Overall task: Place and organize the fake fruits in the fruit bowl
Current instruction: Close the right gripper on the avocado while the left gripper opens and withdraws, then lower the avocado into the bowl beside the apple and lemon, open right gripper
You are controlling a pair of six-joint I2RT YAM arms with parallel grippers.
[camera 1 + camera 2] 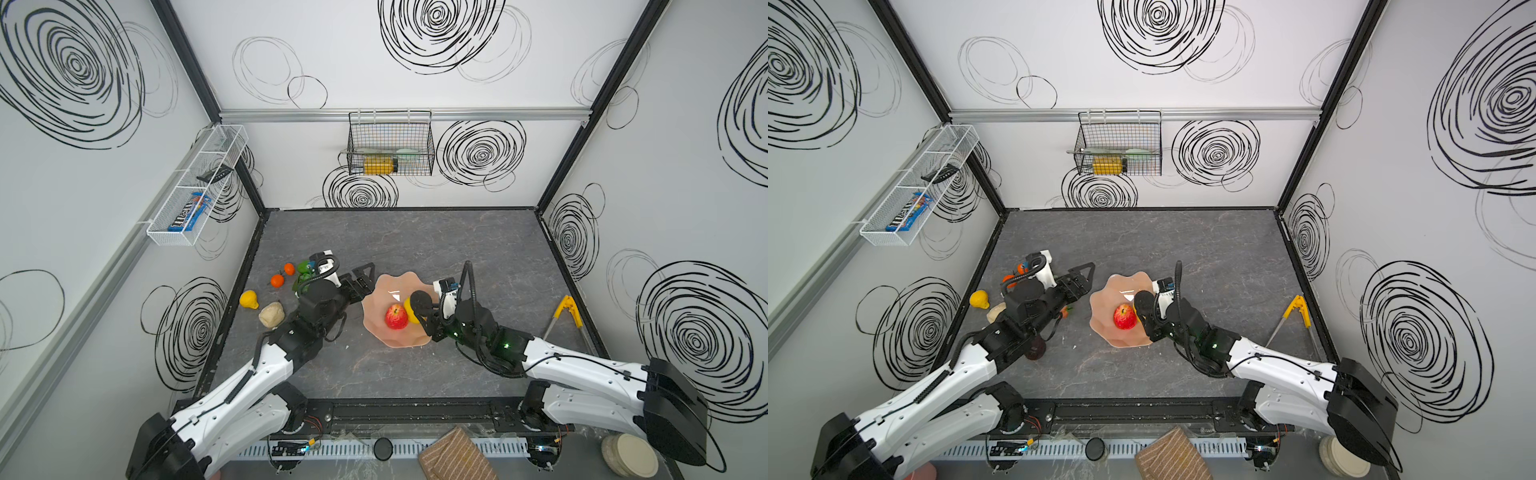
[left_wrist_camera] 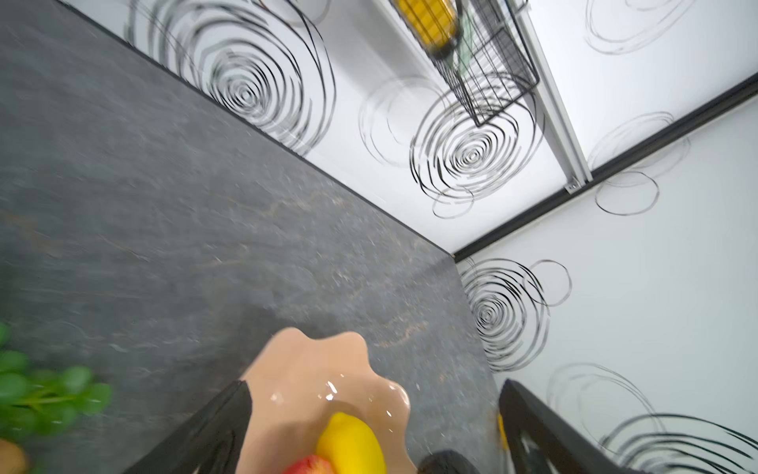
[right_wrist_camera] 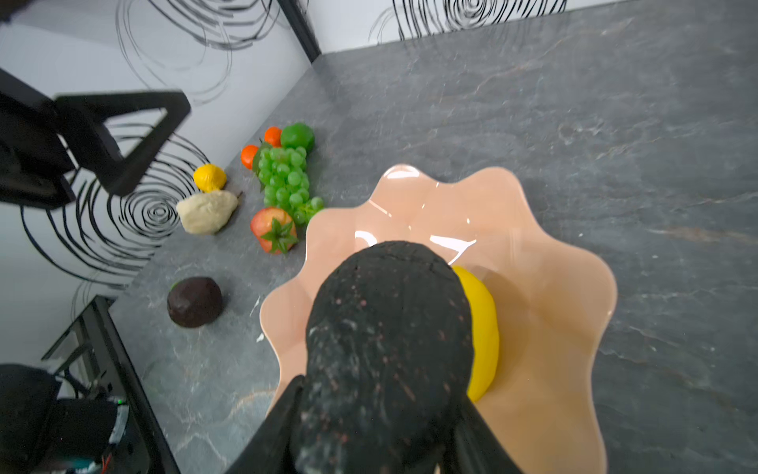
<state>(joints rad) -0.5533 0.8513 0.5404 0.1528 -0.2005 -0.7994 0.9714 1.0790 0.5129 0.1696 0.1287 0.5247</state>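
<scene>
- Nearest the front edge, a brown fruit [image 3: 195,301] is seen lying alone on the table, near the bowl [image 3: 553,230] but outside it.
- Mid-table, the bowl is already loaded: an apple [image 1: 396,316] and a lemon [image 3: 482,328] are lying inside, side by side.
- Over the lemon, an avocado [image 3: 389,328] is being held by the right gripper [image 1: 424,316], with the jaws part-closed and clamped on its near end.
- Just beside the bowl's left rim, the left gripper [image 1: 366,279] is hung with its fingers spread wide and nothing between them.
- Beyond that, a tomato [image 3: 274,230] is found just beside the rim, with the grapes [image 3: 285,180] touching it.
- By the left wall, a beige fruit [image 3: 205,212] and a pear [image 3: 209,177] are set close together.
- Farthest back, two oranges [image 3: 249,156] and a lime [image 3: 297,136] are tucked against the grapes.
- The fruits are judged light, stiff and slick, being glossy plastic.
- Round ones are best taken across the widest part, so that they are not squeezed out of the jaws.
- The grapes look looser and are best gripped through the thick of the bunch.
- The bowl looks glossy and light, so it could be shoved by a careless release.
</scene>
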